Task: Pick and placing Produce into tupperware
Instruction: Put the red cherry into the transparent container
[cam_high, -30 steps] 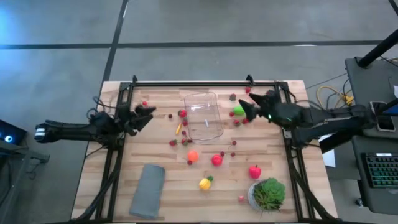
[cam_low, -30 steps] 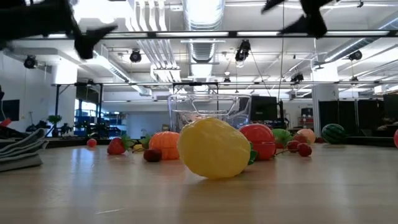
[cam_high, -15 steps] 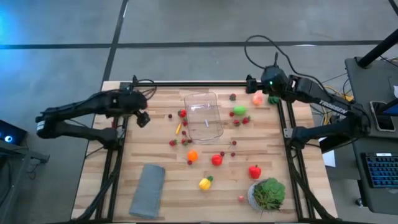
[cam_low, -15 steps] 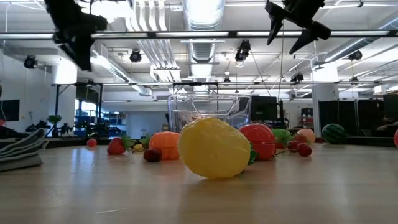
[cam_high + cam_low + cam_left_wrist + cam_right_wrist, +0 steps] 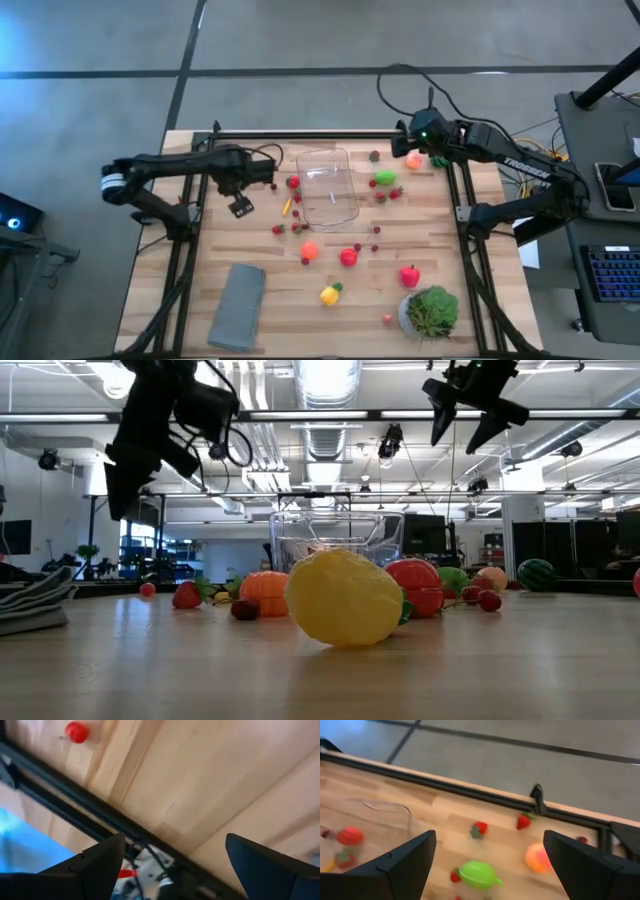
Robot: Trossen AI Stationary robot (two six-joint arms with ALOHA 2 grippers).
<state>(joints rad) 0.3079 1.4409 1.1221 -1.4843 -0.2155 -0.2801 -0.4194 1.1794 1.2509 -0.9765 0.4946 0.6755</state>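
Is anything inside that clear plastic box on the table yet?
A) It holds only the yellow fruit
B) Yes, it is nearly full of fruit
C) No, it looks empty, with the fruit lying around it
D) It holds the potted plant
C: from above, the clear box shows only bare wood through it, while pieces such as the yellow fruit lie on the table outside it.

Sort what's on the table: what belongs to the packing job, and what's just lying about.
Job:
clear plastic rectangular container
yellow toy fruit
orange toy fruit
red toy pepper
green toy vegetable

Lying about:
folded grey cloth
bushy green plant in white pot
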